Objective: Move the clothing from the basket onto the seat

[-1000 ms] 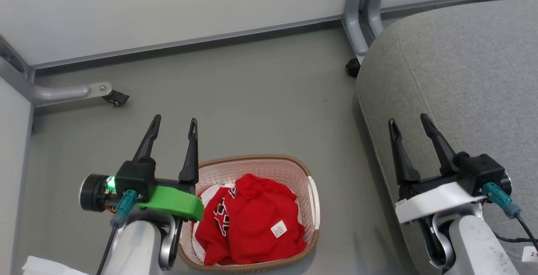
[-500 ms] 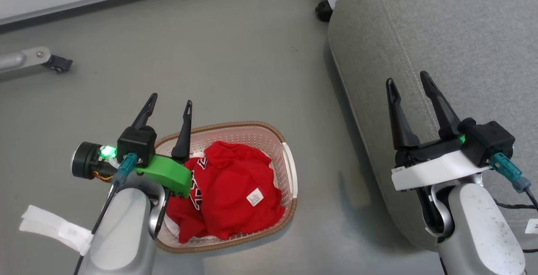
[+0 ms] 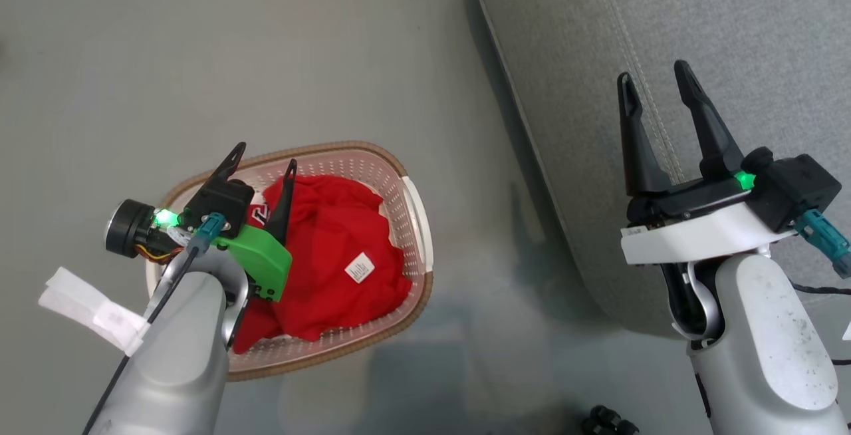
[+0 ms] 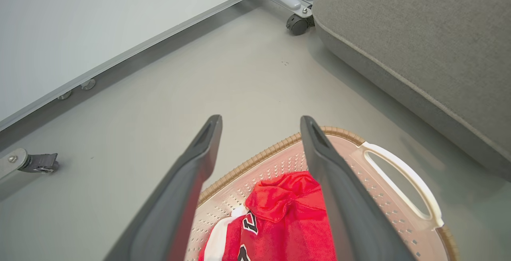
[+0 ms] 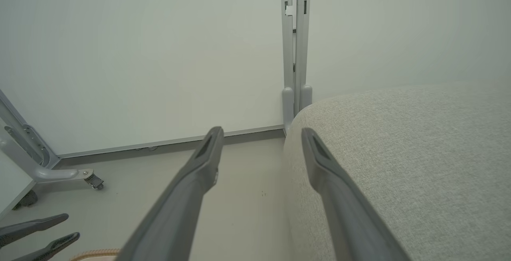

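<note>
Two shifts since a second ago: tipped the head view down, and brought left gripper (image 3: 265, 155), wide and empty, over the basket's (image 3: 413, 212) left rim above the clothing (image 3: 332, 242) heaped inside; right gripper (image 3: 652, 70) equally wide over the seat's (image 3: 718, 16) edge; likely poised for a first grasp

Bright, even, diffuse light, with no glare. A soft shadow lies on the floor (image 3: 525, 222) just left of the right hand (image 3: 653, 72), along the seat (image 3: 731, 22) edge. In the wrist views the fingers (image 4: 179, 197) blur low down (nearest the lens); the background stays sharp.
</note>
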Motion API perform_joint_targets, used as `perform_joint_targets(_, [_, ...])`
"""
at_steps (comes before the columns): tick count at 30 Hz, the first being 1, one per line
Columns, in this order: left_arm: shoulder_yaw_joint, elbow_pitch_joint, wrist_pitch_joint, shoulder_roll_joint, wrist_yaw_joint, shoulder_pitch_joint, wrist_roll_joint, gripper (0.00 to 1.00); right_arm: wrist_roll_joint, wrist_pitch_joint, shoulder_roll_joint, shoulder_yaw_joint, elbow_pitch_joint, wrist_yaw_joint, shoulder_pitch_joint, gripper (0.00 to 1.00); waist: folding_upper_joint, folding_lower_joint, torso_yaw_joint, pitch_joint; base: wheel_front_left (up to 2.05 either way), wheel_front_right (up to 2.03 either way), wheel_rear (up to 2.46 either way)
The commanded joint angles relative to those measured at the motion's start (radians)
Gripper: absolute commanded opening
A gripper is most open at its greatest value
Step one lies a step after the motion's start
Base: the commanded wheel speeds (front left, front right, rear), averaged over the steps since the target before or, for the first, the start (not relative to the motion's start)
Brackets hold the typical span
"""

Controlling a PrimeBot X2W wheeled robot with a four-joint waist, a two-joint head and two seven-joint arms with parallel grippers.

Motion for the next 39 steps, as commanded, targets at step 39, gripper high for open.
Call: perform_joint_targets(39, [-0.461, 0.535, 0.110, 0.103, -0.007, -0.395, -0.034, 1.00, 0.004, -0.005, -0.003, 0.059, -0.093, 0.000, -0.135, 1.00, 0.0000, -0.0001, -0.096, 0.443, 0.00, 0.00, 0.00])
